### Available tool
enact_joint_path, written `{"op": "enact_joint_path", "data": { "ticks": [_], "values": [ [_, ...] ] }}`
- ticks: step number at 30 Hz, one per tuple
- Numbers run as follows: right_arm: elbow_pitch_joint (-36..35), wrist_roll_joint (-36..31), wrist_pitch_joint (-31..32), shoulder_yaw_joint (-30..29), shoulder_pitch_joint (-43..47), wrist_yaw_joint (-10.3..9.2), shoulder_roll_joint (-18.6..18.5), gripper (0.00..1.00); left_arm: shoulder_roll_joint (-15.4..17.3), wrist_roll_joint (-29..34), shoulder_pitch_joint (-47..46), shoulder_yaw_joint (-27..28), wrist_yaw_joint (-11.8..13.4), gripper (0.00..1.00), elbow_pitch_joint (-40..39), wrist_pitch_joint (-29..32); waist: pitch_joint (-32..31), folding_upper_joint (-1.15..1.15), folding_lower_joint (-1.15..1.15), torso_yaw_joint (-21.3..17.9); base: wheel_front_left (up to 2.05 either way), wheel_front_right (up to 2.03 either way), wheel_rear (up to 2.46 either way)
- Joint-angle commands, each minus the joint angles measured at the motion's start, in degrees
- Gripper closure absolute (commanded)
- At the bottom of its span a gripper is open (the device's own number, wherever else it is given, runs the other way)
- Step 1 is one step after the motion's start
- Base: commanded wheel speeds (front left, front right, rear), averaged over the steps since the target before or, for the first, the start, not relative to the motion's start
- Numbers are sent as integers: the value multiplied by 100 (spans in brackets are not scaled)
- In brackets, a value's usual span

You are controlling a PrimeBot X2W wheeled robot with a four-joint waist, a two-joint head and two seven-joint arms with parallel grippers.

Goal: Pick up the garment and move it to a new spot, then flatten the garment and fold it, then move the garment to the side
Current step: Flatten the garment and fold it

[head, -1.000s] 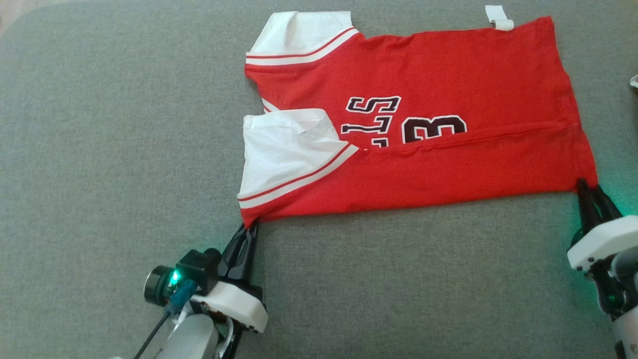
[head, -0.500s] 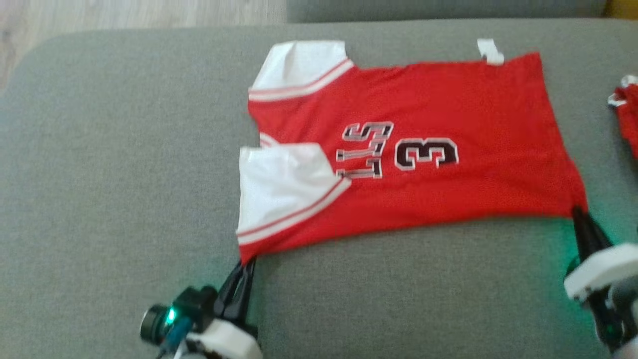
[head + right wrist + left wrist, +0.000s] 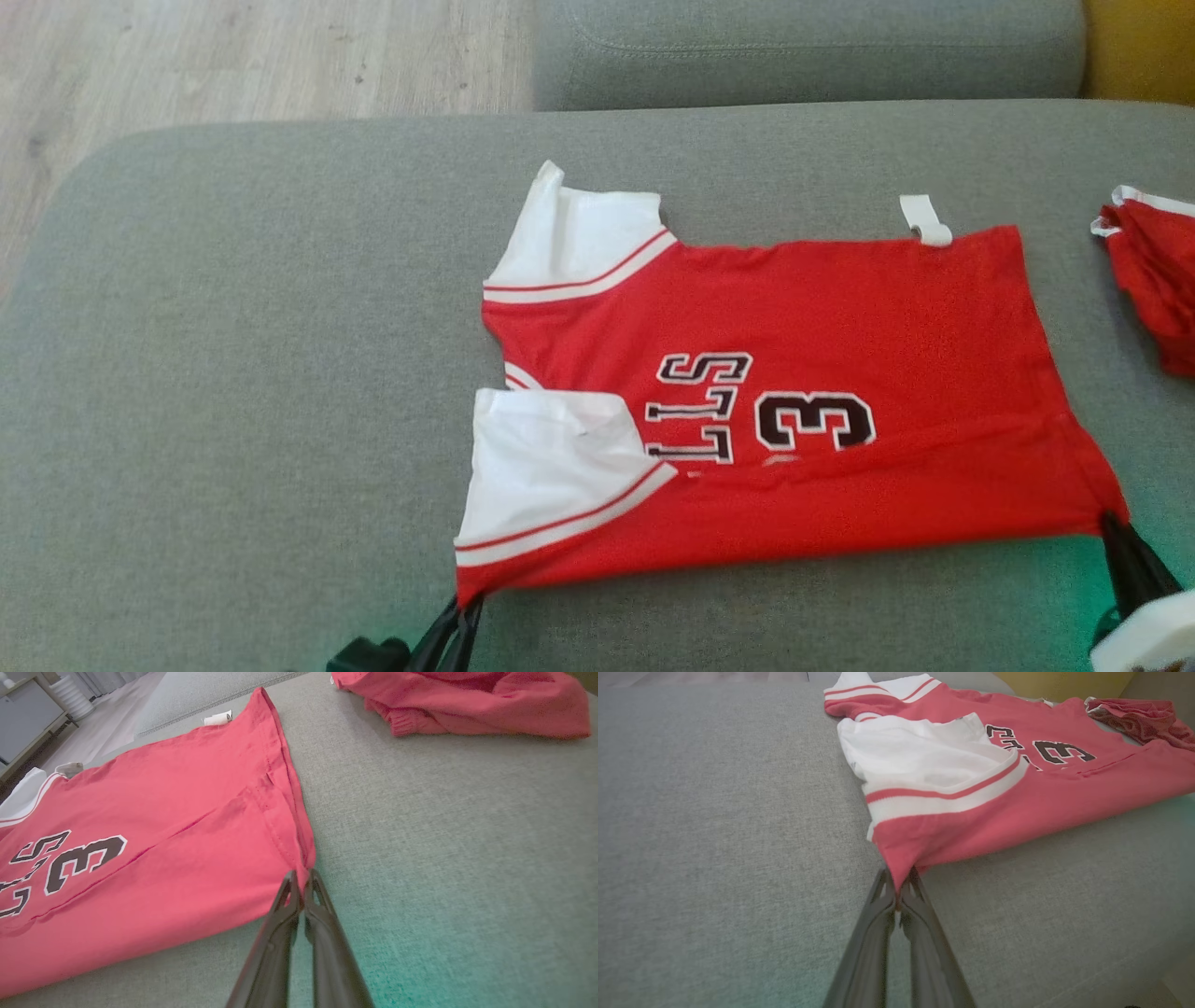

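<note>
The garment (image 3: 822, 327) is a red jersey with white sleeves and dark lettering, spread flat on the grey cushion (image 3: 233, 373). Its near edge is folded over in a long band. My left gripper (image 3: 464, 607) is shut on the near sleeve-side corner, and the left wrist view shows red cloth (image 3: 924, 844) pinched between its tips (image 3: 901, 887). My right gripper (image 3: 1111, 523) is shut on the near hem corner; in the right wrist view the hem (image 3: 280, 812) runs down into its closed tips (image 3: 301, 877).
A second red garment (image 3: 1158, 271) lies bunched at the cushion's right edge, also seen as a red heap (image 3: 467, 700) beyond my right fingers. A grey backrest (image 3: 803, 47) stands behind, with wooden floor (image 3: 233, 56) at the far left.
The camera tilted up, so the whole scene slid down the head view. The near edge of the jersey stayed folded over, but the fold shifted and bared more of the 3. The left gripper kept its corner, and the right one, part open before, closed on the hem corner.
</note>
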Motion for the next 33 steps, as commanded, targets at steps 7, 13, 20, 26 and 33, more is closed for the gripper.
{"op": "enact_joint_path", "data": {
  "ticks": [7, 13, 20, 26, 33],
  "values": [
    [-581, -178, 279, -302, 374, -5, -137, 100, 269, -115, 270, 132, 87, 100, -703, 379, -108, 0, 1, -63, 0, 0, 0],
    [-693, -284, 496, -426, 461, -5, -6, 100, 267, -228, 271, 131, 120, 100, -798, 612, -18, 0, 1, -73, 0, 0, 0],
    [-837, -493, 470, -655, 410, -5, 92, 0, 247, -245, 120, 184, 249, 0, -836, 677, 144, 0, 1, -105, 0, 0, 0],
    [-1200, -667, 399, -720, 290, -5, 178, 0, 195, -415, -281, 451, 474, 0, -1613, 960, 356, 0, 1, -204, 0, 0, 0],
    [-1569, -800, 485, -486, -51, -5, 183, 0, 703, -273, -1763, 642, 205, 0, -2031, 1847, 801, 0, 1, -433, 0, 0, 0]
  ]
}}
